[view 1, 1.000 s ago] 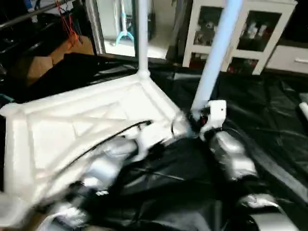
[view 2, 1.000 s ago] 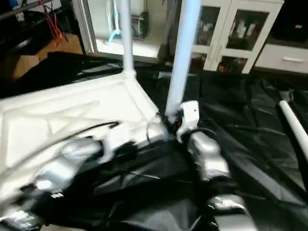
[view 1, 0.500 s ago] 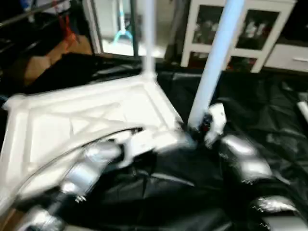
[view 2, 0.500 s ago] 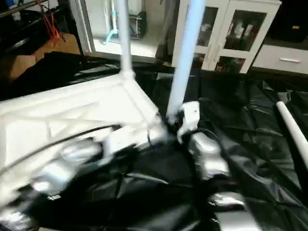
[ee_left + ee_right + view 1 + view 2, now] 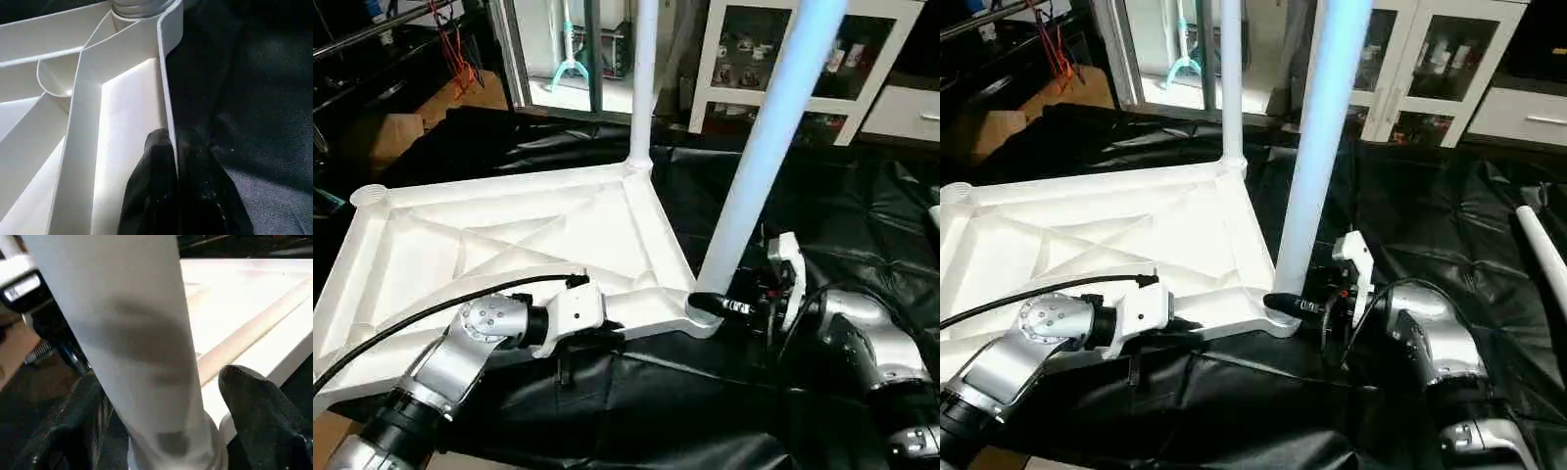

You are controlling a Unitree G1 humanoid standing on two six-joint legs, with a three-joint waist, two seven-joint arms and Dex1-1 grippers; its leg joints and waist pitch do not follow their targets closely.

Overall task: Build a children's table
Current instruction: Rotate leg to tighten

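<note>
Lying upside down on black plastic sheeting [image 5: 822, 206], the white plastic rectangular tabletop [image 5: 509, 245] fills the left and centre of the head views, its X-ribbed underside facing up. Two long white tapered tubular legs stand upright in its round corner sockets: the far leg [image 5: 642, 78] rises at upper centre, and the near leg [image 5: 759, 166] rises from the socket at the tabletop's lower right corner. A third white leg [image 5: 1540, 250] lies on the sheeting at the right edge of the right eye view. An empty socket [image 5: 369, 195] shows at the tabletop's far left corner.

At lower left, the left gripper [image 5: 177, 191] is clamped on the tabletop's thin near edge wall, one black finger on each side of it. At lower right, the right gripper [image 5: 161, 431] has its two black fingers [image 5: 259, 416] spread apart on either side of the near leg's base, just above the socket; whether they touch it is unclear. A white glass-door cabinet [image 5: 822, 59] stands in the upper right background.
</note>
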